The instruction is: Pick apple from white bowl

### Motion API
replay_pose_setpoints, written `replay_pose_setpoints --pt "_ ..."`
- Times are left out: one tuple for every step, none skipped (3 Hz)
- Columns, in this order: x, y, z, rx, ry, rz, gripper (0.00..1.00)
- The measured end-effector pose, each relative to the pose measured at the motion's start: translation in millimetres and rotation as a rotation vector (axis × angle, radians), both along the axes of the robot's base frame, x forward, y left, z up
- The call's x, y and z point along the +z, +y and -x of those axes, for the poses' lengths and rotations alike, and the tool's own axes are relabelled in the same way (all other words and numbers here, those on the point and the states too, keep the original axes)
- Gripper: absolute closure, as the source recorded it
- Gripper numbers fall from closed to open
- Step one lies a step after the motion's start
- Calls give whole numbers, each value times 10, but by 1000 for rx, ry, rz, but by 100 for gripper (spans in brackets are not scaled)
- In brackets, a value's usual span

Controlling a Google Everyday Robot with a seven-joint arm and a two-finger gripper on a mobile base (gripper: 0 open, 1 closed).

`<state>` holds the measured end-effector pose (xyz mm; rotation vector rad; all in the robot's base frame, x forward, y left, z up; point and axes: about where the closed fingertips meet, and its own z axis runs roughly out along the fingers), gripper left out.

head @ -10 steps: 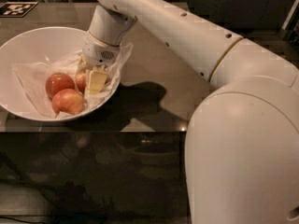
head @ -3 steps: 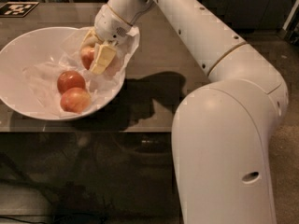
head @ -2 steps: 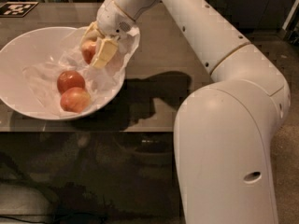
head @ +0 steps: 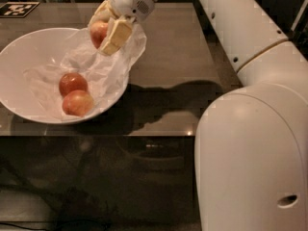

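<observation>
My gripper (head: 106,30) is shut on the apple (head: 98,32), a small red apple with a pale patch near its top. It holds the apple in the air above the right rim of the white bowl (head: 19,52). The cream fingers (head: 117,35) clamp the apple from both sides. The bowl is wide and shallow, lined with crumpled white paper (head: 103,69), and stands at the left of the table.
Two other apples lie in the bowl: a deeper red one (head: 72,84) and a paler pink-orange one (head: 77,103). The grey table (head: 168,57) extends right; my white arm (head: 240,37) spans it. A black-and-white marker tag (head: 17,8) lies at the far left.
My gripper closed on the apple down in the bowl and has lifted it up and to the right, above the rim. The other two apples shifted a little to the right.
</observation>
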<state>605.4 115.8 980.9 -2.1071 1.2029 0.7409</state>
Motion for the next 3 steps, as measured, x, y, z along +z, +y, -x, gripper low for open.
replay_pose_setpoints --pt "325 -54 78 0 -37 -26 100" --pt "324 10 23 -13 -44 -41 100" --pt "451 70 31 -63 -81 19 100"
